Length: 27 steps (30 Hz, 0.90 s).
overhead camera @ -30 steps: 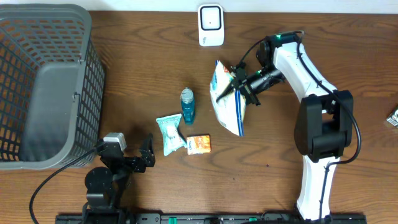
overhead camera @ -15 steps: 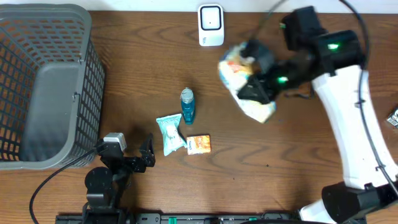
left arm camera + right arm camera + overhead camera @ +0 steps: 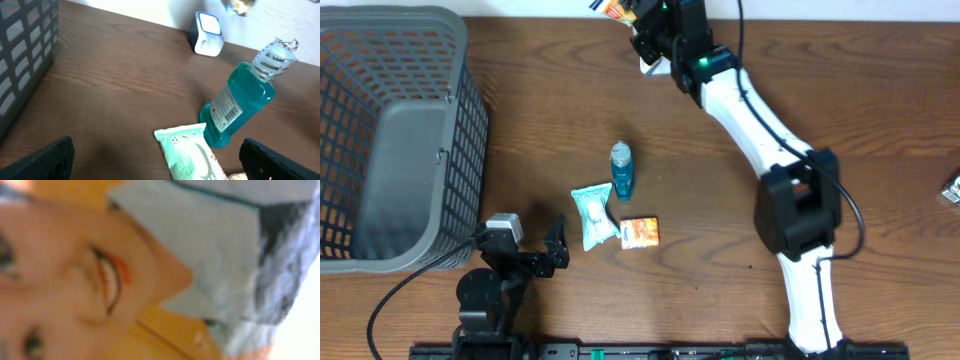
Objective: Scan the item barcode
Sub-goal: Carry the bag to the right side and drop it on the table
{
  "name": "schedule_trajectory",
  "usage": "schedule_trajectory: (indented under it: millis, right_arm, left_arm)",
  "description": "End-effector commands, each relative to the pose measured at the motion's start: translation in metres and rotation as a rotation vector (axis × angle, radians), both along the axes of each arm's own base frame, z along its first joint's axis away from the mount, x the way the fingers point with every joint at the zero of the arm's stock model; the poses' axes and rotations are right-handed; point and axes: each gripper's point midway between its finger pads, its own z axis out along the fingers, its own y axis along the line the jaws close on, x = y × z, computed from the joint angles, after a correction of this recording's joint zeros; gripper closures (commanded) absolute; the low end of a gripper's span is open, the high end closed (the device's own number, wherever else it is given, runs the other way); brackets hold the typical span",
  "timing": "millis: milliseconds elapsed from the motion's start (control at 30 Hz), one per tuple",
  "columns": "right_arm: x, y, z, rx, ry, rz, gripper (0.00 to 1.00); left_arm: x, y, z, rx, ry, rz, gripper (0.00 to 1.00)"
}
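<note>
- Change: over the last second the right arm swings from mid-table up to the far edge. It is now stretched out with the right gripper (image 3: 644,20) over the spot where the small white barcode scanner with a blue face (image 3: 206,34) stands.
- The white-and-blue printed snack bag (image 3: 610,7) goes with it. It is off the wood and airborne, poking out past the top edge of the overhead view, just beside and above the scanner.
- Right gripper: clamped tight on the bag. Its wrist view is nothing but blurred orange and pale blue packaging, pressed right up to the lens.
- Left gripper (image 3: 558,248): jaws wide apart and empty, parked at the near left edge, same as a second ago.
- Nothing else moves: teal mouthwash bottle (image 3: 622,170), pale green wipes pack (image 3: 592,215) and small orange packet (image 3: 639,231) lie mid-table, and the grey plastic basket (image 3: 470,110) sits far left.
- Meaning: transport is still under way, toward the present-to-scanner step.
- The arm hides the scanner from overhead, so I can't tell whether the barcode faces the scan window. The bag may need a tilt or rotation.
- Risk: the bag is limp and hangs from a pinch grip, so it may sag or crease over the code.
</note>
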Motion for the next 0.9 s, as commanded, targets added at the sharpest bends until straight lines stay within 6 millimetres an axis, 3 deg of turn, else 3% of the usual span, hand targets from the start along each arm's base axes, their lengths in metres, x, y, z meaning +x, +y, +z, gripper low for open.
schedule_trajectory:
  millis: [0, 33, 100, 200, 267, 300, 333, 367, 400, 433, 467, 533, 633, 700, 767, 800, 833, 867]
  right_arm:
    - [0.033, -0.003, -0.008, 0.022, -0.029, -0.05, 0.99]
    - [0.042, -0.002, -0.025, 0.023, -0.019, -0.065, 0.99]
    - [0.05, -0.005, -0.035, 0.01, -0.017, -0.103, 0.99]
    - [0.053, -0.018, -0.028, -0.007, -0.002, -0.141, 0.99]
    - [0.038, -0.046, -0.003, -0.021, 0.109, -0.188, 0.99]
    - [0.027, -0.074, 0.013, -0.043, 0.173, -0.246, 0.99]
    - [0.011, -0.123, 0.025, -0.118, 0.242, -0.358, 0.99]
    - [0.003, -0.151, 0.031, -0.158, 0.265, -0.429, 0.99]
    - [-0.007, -0.192, 0.035, -0.218, 0.298, -0.527, 0.99]
    - [-0.025, -0.252, 0.035, -0.292, 0.368, -0.652, 0.99]
    - [-0.035, -0.283, 0.028, -0.333, 0.423, -0.691, 0.99]
    - [-0.065, -0.385, -0.013, -0.379, 0.622, -0.829, 0.99]
    - [-0.077, -0.501, -0.065, -0.301, 0.664, -1.043, 0.92]
    - [-0.104, -0.556, -0.103, -0.258, 0.717, -1.158, 0.92]
    - [-0.135, -0.592, -0.121, -0.216, 0.777, -1.256, 0.9]
    - [-0.145, -0.613, -0.116, -0.108, 0.757, -1.376, 0.5]
    - [-0.148, -0.619, -0.111, -0.056, 0.744, -1.425, 0.22]
    - [-0.149, -0.62, -0.1, 0.01, 0.737, -1.441, 0.01]
  left_arm:
    - [-0.002, -0.002, -0.012, 0.002, 0.032, -0.008, 0.03]
    - [-0.002, -0.002, -0.012, 0.002, 0.032, -0.008, 0.02]
    - [-0.002, -0.002, -0.012, 0.002, 0.032, -0.008, 0.02]
    - [-0.002, -0.002, -0.012, 0.002, 0.032, -0.008, 0.02]
    - [-0.002, -0.002, -0.012, 0.002, 0.032, -0.008, 0.02]
    - [-0.002, -0.002, -0.012, 0.002, 0.032, -0.008, 0.02]
    - [-0.002, -0.002, -0.012, 0.002, 0.032, -0.009, 0.02]
    - [-0.002, -0.002, -0.012, 0.002, 0.032, -0.008, 0.02]
    - [-0.002, -0.002, -0.012, 0.002, 0.032, -0.008, 0.02]
    - [-0.002, -0.002, -0.012, 0.002, 0.032, -0.008, 0.02]
    - [-0.002, -0.002, -0.012, 0.002, 0.032, -0.008, 0.02]
    - [-0.002, -0.002, -0.012, 0.002, 0.032, -0.008, 0.02]
    - [-0.002, -0.002, -0.012, 0.002, 0.032, -0.009, 0.02]
    - [-0.002, -0.002, -0.012, 0.002, 0.032, -0.008, 0.02]
    - [-0.002, -0.002, -0.012, 0.002, 0.032, -0.008, 0.02]
    - [-0.002, -0.002, -0.012, 0.002, 0.032, -0.008, 0.02]
    - [-0.002, -0.002, -0.012, 0.002, 0.032, -0.009, 0.02]
    - [-0.002, -0.002, -0.012, 0.002, 0.032, -0.008, 0.02]
